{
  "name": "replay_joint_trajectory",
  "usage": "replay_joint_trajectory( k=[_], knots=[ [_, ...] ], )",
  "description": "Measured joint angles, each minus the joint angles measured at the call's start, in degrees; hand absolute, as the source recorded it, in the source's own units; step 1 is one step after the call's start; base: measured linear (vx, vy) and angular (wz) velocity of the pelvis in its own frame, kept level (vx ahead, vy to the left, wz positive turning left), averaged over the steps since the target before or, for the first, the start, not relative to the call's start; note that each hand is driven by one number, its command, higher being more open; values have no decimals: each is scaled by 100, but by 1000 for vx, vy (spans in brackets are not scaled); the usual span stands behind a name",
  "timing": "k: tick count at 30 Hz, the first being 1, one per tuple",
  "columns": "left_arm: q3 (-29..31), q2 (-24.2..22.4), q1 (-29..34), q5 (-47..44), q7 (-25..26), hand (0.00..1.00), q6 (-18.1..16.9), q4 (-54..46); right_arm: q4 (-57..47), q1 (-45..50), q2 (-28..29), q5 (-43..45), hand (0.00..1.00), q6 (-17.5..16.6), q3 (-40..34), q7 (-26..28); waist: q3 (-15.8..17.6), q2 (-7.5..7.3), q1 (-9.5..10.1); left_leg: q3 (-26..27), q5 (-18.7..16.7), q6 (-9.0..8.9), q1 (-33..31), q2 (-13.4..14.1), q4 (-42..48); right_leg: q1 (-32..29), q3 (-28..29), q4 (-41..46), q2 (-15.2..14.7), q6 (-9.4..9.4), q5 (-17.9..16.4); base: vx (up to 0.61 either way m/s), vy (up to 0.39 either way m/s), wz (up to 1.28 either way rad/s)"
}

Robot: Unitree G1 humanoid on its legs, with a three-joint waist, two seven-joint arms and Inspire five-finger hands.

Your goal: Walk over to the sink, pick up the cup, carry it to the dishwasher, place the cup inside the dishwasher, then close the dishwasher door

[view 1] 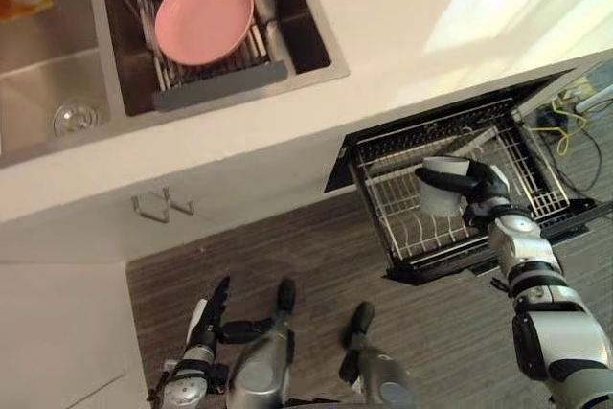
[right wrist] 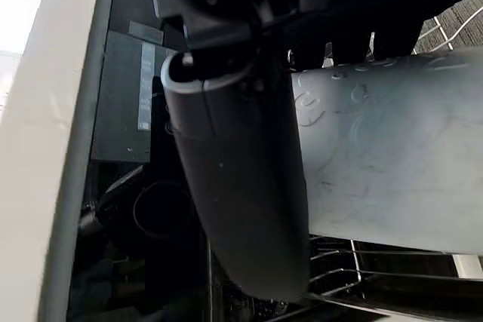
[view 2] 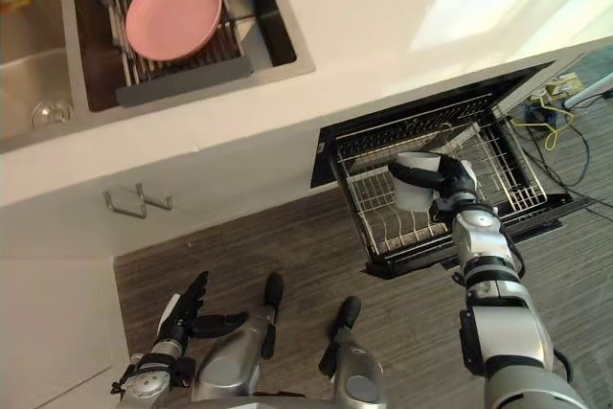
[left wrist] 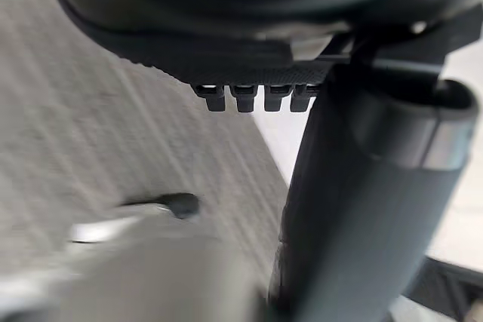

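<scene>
Your right robot hand (view 1: 484, 193) grips the cup (view 1: 441, 196) over the dishwasher rack (view 1: 407, 213). Your left robot hand (view 1: 206, 328) hangs open. You must yet set the cup down and shut the door (view 1: 433, 270).

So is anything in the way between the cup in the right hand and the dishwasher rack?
Nothing visible. The right hand grips the pale grey cup over the pulled-out wire rack of the open dishwasher, and the wires beneath it look bare.
</scene>
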Motion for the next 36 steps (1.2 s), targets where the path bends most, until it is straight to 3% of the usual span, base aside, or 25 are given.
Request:
replay_joint_trajectory(
  k=[2, 8, 14, 24, 25, 36],
  knots=[
    [101, -48, -83, -13, 3, 100, -61, 57, 238, -255, -138, -147, 0, 12, 57, 92, 80, 90, 21, -142, 85, -21, -125, 5, 0, -68, -41, 44, 14, -10, -7, -52, 14, 29],
    [210, -49, -159, -110, 15, 100, -108, 89, 486, -804, -370, -599, 0, 196, 105, 304, 239, 127, 135, -289, 268, -170, -372, 37, -34, -233, -172, 46, 78, -163, -207, -6, -42, 13],
    [209, -52, -191, -115, 13, 100, -196, 101, 803, -883, -421, -747, 0, 400, 135, 301, 330, 161, 151, -460, 508, -271, -445, 75, -284, -463, -319, 376, 43, -240, -639, -8, -46, 14],
    [182, -67, -215, -223, 13, 100, -187, 142, 929, -1167, -393, -767, 0, 399, 118, 448, 344, 176, 151, -465, 606, -251, -416, 117, -405, -501, -323, 379, 76, -202, -626, 39, -35, 0],
    [175, -69, -228, -224, 13, 100, -180, 147, 928, -1217, -379, -766, 100, 380, 119, 480, 349, 184, 151, -463, 606, -251, -406, 121, -405, -492, -321, 380, 79, -205, -628, 0, 0, 0],
    [93, -80, -284, -222, 1, 100, -58, 198, 924, -1328, -224, -673, 100, 239, 155, 862, 374, 236, 159, -460, 638, -284, -167, 162, -560, -301, -325, 308, 125, -216, -637, 12, -8, 0]
  ],
)
